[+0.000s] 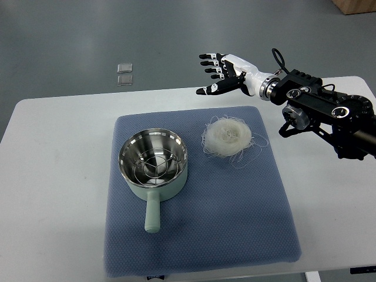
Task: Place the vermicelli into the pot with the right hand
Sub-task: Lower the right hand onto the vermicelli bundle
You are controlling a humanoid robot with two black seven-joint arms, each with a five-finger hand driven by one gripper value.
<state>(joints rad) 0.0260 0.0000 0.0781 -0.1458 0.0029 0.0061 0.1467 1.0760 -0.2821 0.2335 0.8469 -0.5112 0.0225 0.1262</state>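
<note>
One pot [154, 163], one vermicelli nest [230, 136], both on one blue mat [235, 217]. One right robot hand [218, 74], fingers spread wide, empty, above the bench [53, 176].

White vermicelli [230, 136] nest right of green pot [154, 164].

Shiny silver metal inside the pot [153, 157], smooth pale green outside. Thin, see-through white threads in the vermicelli [230, 136], right below the right hand [222, 73]. Hard glossy black and white fingers [210, 56]. Bumpy blue cloth mat [235, 217] on smooth white table [53, 194].
</note>
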